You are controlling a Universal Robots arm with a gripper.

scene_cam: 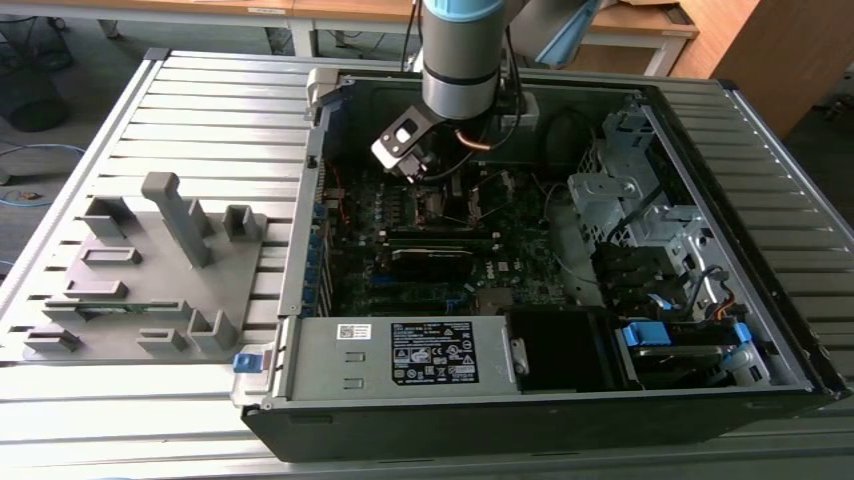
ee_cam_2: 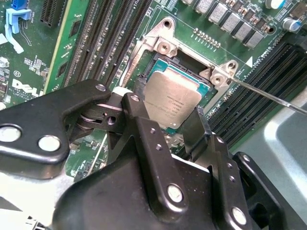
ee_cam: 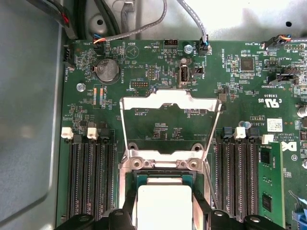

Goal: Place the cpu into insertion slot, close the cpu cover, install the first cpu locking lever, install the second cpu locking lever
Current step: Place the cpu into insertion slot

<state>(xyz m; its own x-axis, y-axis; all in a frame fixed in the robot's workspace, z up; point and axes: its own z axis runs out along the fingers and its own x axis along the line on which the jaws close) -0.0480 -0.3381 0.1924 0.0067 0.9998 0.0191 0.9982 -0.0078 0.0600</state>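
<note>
One gripper [ee_cam_2: 169, 106], we see it pinching the chip [ee_cam_2: 168, 98] over the socket [ee_cam_2: 170, 61], cover [ee_cam: 170, 99] swung open, arm [scene_cam: 461, 60] at twelve o'clock of the computer case [scene_cam: 534, 420], exterior view.

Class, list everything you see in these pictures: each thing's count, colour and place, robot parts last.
table: one, grey, under everything.
case: one, black, open, on the table.
fixture: one, grey, on the table, exterior view's left of the case.
board: one, green, inside the case.
slot: one, silver-rimmed, on the board.
cover: one, silvery, swung open off the slot.
cpu: one, grey, at the slot.
arm: one, grey and blue, reaching into the case.
gripper: one, black, astride the cpu.
</note>
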